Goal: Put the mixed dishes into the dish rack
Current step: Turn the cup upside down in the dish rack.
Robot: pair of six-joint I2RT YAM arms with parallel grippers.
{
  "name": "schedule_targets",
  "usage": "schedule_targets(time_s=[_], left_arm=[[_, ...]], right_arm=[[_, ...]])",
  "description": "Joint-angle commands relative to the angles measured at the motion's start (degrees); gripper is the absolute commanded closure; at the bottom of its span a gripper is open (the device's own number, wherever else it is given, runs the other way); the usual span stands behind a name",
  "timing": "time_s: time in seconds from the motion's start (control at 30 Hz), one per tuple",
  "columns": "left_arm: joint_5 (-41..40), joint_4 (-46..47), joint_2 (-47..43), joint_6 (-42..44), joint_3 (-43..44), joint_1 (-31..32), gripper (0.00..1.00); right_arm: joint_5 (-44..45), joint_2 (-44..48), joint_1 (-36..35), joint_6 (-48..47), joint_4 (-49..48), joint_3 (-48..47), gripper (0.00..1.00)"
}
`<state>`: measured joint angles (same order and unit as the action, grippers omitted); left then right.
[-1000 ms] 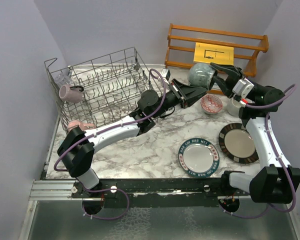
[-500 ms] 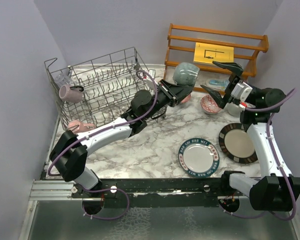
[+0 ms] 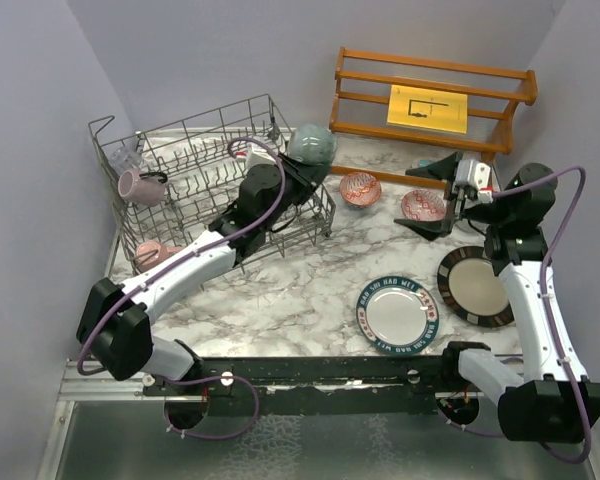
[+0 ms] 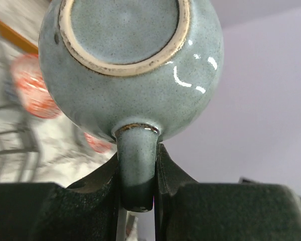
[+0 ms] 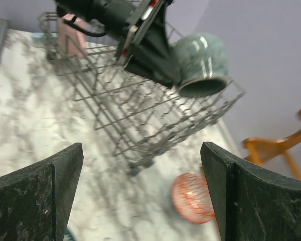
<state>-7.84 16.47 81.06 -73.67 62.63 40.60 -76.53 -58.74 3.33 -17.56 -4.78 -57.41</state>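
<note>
Holding: your left gripper (image 4: 139,173) pinches the grey mug (image 4: 133,75) by its handle, mug just beyond its fingertips.
Risk: narrow grip; mug could swivel and strike the dish rack (image 3: 185,185) below.
Right gripper (image 3: 435,195): spread, empty.

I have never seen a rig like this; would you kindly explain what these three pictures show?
Two robot arms are bolted at the near edge of a marble table. The wide picture looks down from above; the other two come from a camera on each wrist. The left claw grips a grey mug by its handle, at the right end of the wire rack. The right claw is open and empty. In the rack sit a mauve mug and a pink mug. On the table lie two red bowls and two plates.
</note>
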Motion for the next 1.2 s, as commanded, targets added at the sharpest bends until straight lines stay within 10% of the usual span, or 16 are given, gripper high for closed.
schedule_targets(time_s=[0.0,0.27,1.17], left_arm=[[-8.21,-7.57,-5.53,3.4,2.62,-3.67,1.0],[-22.37,-26.78,-9.01,6.16,8.58,-7.9,1.0],[-37.77,-52.9,0.42,-7.84,11.38,-29.7,1.0]], right_arm=[[-2.46,1.45,-0.26,3.1,15.14,2.28,0.0],[-5.88,-13.59,-0.26,-13.46,45.79,-5.66,0.02],[-2.26,-13.48,-0.26,-6.91,34.04,2.12,0.02]])
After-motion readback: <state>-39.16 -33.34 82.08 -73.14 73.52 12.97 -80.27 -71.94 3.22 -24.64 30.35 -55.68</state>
